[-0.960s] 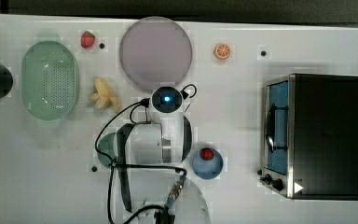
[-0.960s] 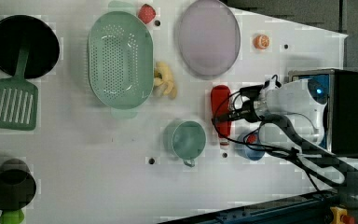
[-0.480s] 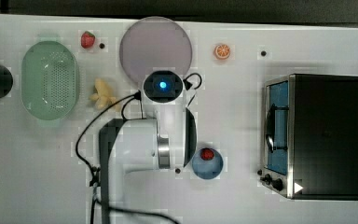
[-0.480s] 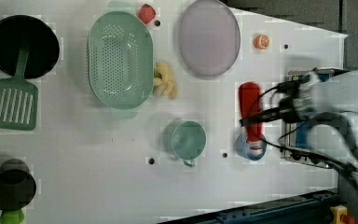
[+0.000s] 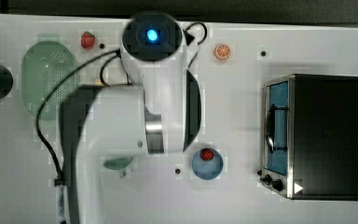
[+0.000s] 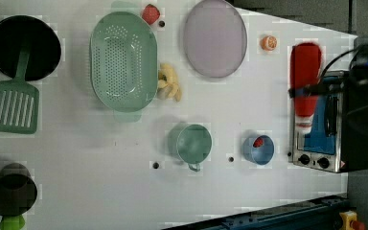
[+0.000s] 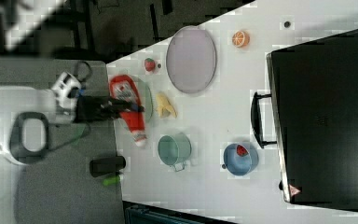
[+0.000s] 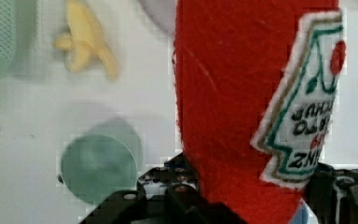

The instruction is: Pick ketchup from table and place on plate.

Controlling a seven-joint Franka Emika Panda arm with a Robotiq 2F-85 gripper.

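Pinching the ketchup (image 6: 305, 79) across its middle, fingers (image 6: 316, 88) pressed to both sides of the red body, gripper (image 7: 116, 108) dark and slim. Held aloft, clear of the table (image 6: 100, 191): nozzle toward 6 o'clock in the left view, wide base toward 12. Seen close in the wrist view as a fuzzy red body (image 8: 233, 93) with a white, green-edged label. In the right view hanging with nozzle near 5 o'clock, overlapping the basket (image 7: 147, 100).

Reaching outward from the grip, a white arm (image 5: 121, 126), its blue-lit joint toward 12 o'clock in the top view, black cable looping off toward 9.

Lying bare on the table, the plate (image 6: 214, 38), pale lilac, at 10 o'clock from the ketchup in the left view, well apart from it. Just past the plate toward 3 o'clock, an orange slice (image 6: 268, 43). Toward 9 o'clock of the plate, the green basket (image 6: 122, 62), with a strawberry (image 6: 149, 13) at the basket's 1 o'clock and a banana (image 6: 168, 84) touching its 3 o'clock edge.

Sitting at 6 o'clock from the plate, a green cup (image 6: 191, 143); at the cup's 3 o'clock, a blue bowl (image 6: 258, 149) holding something small and red. Standing beside the bowl toward 3 o'clock, a toaster oven (image 5: 314, 135). Resting at the left view's 9 o'clock edge, a green spatula (image 6: 12, 103) against a black pan (image 6: 24, 45).
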